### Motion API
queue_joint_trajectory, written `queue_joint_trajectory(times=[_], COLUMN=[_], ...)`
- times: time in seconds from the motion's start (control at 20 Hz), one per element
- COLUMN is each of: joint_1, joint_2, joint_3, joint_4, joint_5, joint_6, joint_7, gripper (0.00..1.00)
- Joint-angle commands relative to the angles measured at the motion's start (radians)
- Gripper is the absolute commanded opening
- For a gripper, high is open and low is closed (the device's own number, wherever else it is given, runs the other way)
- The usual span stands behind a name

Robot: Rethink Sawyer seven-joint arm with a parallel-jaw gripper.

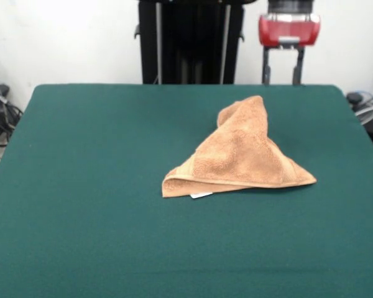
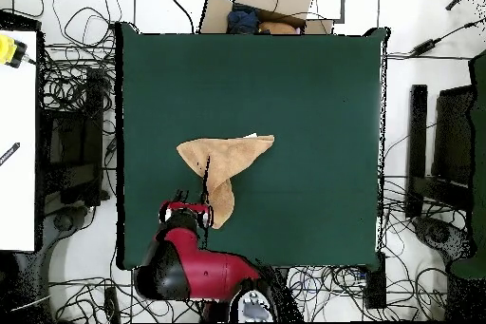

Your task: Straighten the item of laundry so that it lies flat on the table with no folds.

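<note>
Tan towel (image 1: 245, 155) folded into a rumpled triangle, resting right of center on green table (image 1: 81, 186), white label (image 1: 201, 195) at 6 o'clock edge, tool (image 1: 282, 73) raised at 12 o'clock, prongs spread, holding nothing

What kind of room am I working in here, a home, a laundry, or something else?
Most likely a robotics lab, not a home. The green felt-covered table stands among loose cables across the floor, with dark equipment racks beside it. Only a folded tan towel lies on the table, the robot arm at its edge.
</note>
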Motion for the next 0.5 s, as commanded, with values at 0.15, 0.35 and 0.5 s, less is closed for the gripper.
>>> queue_joint_trajectory(times=[0.15,0.35,0.5], joint_1=[-0.004,-0.053,-0.089], joint_2=[0.191,0.176,0.146], joint_3=[0.124,0.148,0.170], joint_4=[-0.128,-0.111,-0.087], joint_5=[0.016,-0.007,-0.014], joint_6=[-0.069,-0.031,0.009], joint_7=[0.278,0.266,0.262], gripper=[1.00,1.00,1.00])
